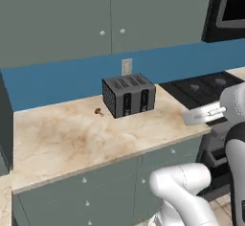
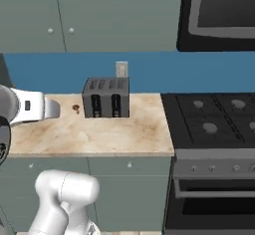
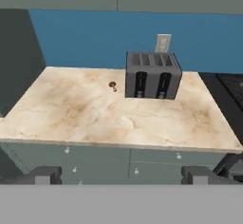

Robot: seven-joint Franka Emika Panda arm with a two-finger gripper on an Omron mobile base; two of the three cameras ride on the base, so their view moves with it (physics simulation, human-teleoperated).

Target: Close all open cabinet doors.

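Overhead, flat grey-green cabinet doors (image 1: 57, 19) carry round silver knobs (image 1: 102, 33).

No readable text, labels, brands or numbers anywhere. Toaster (image 1: 128, 95) front: plain, two dark lever slots, no markings. Wall outlet plate (image 1: 127, 66) just behind toaster: blank. Cabinet doors (image 1: 57, 19) above toaster: plain panels, knobs only. Stove (image 2: 219, 119) beside toaster's counter: knobs unmarked.

White rounded arm links; dark joints; dark fingertips (image 3: 45, 174)
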